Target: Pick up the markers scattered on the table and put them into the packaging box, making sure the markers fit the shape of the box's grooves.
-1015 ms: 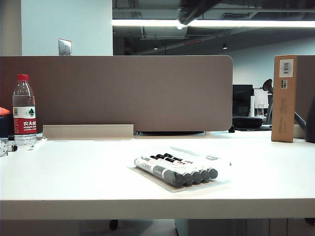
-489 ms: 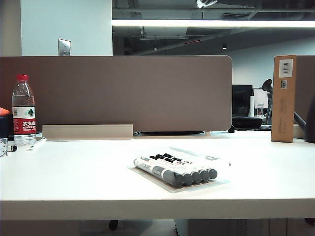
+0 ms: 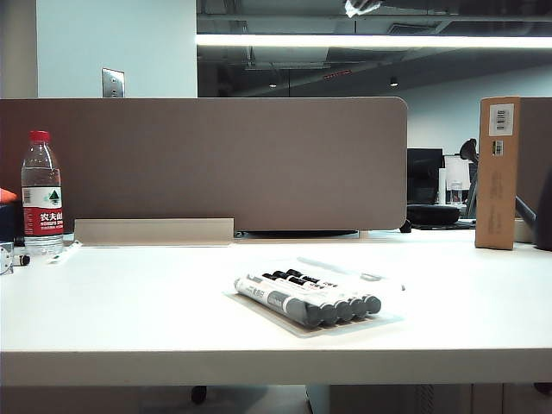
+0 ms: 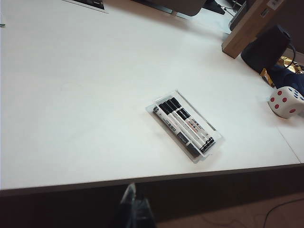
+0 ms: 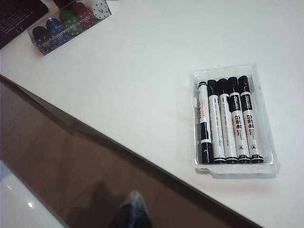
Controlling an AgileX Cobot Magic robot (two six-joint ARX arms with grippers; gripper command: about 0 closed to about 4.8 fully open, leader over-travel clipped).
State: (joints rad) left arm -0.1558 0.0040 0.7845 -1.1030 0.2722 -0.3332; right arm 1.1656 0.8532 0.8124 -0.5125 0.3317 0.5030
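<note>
Several markers (image 3: 302, 297) with white barrels and black caps lie side by side inside the clear packaging box (image 3: 385, 320) on the white table (image 3: 129, 302). In the left wrist view the filled packaging box (image 4: 216, 137) holds the markers (image 4: 183, 123) near the table's front edge. My left gripper (image 4: 132, 190) is shut and empty, hanging off that edge, apart from the box. The right wrist view looks down on the markers (image 5: 228, 121) in the packaging box (image 5: 263, 95). My right gripper (image 5: 134, 195) is shut and empty, off the table's edge. Neither gripper shows in the exterior view.
A water bottle (image 3: 41, 194) stands at the back left before a brown partition (image 3: 207, 164). A tall cardboard box (image 3: 498, 172) stands at the back right. A white die (image 4: 285, 101) and a case of coloured pieces (image 5: 71, 23) lie near the table's sides.
The dark arm at the top of the exterior view has lifted out of sight. Markers and packaging box have not moved.
</note>
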